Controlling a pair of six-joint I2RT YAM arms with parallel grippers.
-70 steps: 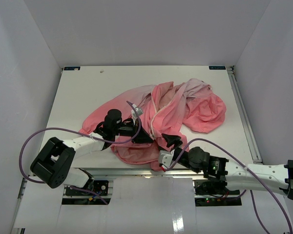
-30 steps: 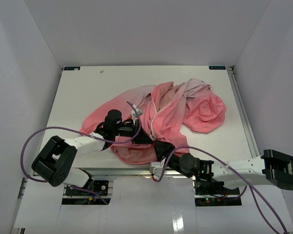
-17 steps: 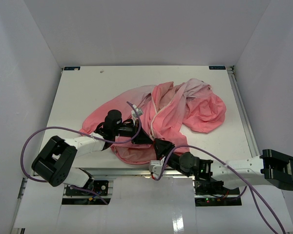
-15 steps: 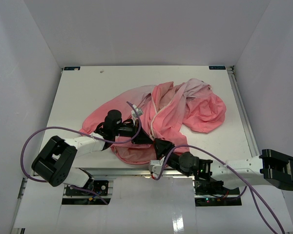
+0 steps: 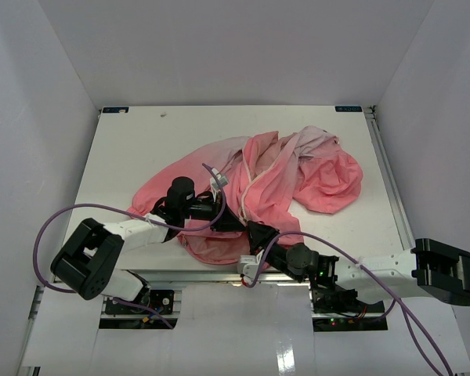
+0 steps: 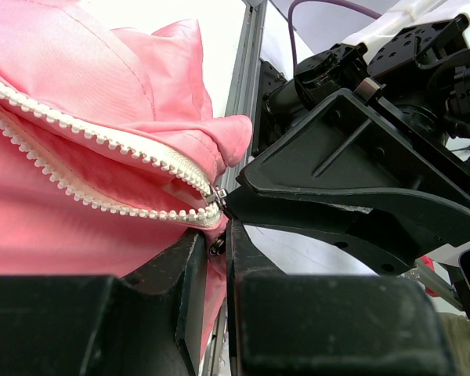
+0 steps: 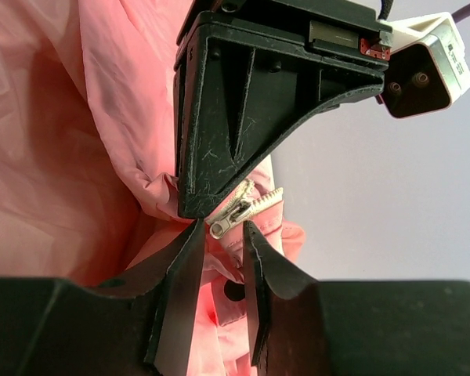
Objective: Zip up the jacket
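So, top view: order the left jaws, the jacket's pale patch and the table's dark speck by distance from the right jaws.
1. Left jaws, right alongside, at the near hem of the jacket.
2. Pale patch, farther back and right.
3. Dark speck, far back left on the table.

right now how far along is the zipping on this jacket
Barely started. Done: the left tool is clamped on the hem of the jacket just below the slider. In hand: the right tool, open, brackets the slider's pull. Left: the two rows of teeth are apart, so the whole zip is unclosed.
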